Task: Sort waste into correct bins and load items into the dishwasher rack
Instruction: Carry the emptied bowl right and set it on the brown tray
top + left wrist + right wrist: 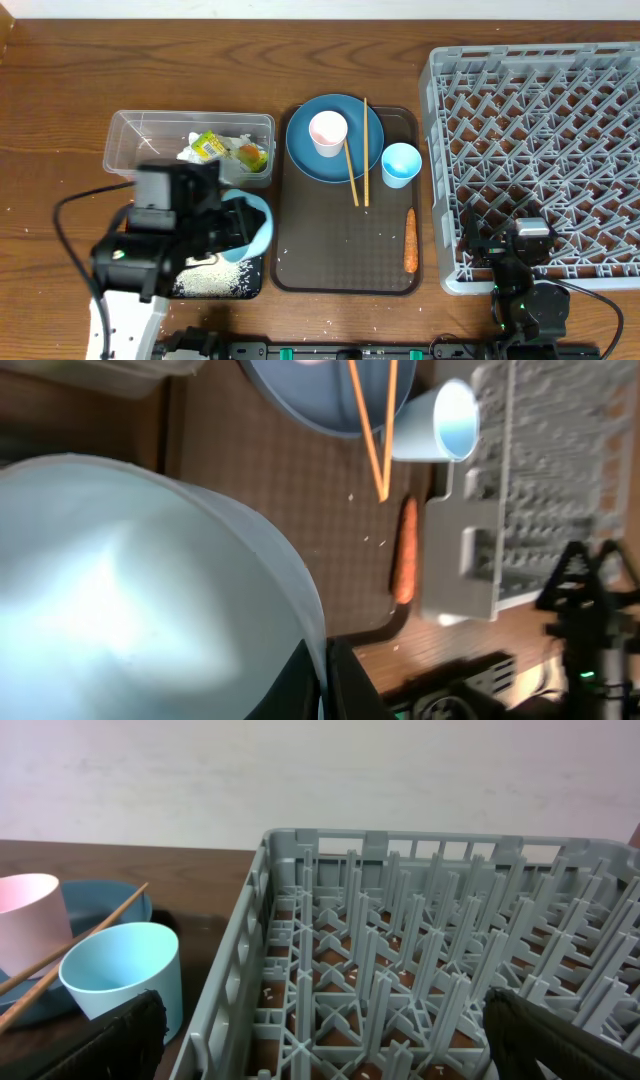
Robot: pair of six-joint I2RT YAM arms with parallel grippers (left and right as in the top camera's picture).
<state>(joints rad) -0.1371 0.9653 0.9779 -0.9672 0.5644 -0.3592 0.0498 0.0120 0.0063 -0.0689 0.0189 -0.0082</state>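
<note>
My left gripper (236,226) is shut on the rim of the light blue bowl (260,224), held tilted over the shallow black tray (258,290) with white rice (215,279) in it. The bowl (130,590) fills the left wrist view, its rim pinched between the fingers (325,680). The clear tub (190,122) holds the yellow-green wrapper (208,146) and white paper (240,143). The dark blue plate (305,150) carries the pink cup (328,132) and chopsticks (364,150). The light blue cup (400,164) and carrot (410,240) are nearby. My right gripper (495,245) is open at the grey rack's (540,150) near-left corner.
The plate, cups, chopsticks and carrot all sit on a dark brown serving tray (340,250) between the bins and the rack. The rack (400,970) holds no dishes, only a few rice grains on its floor. The wood table's front edge lies just below both arms.
</note>
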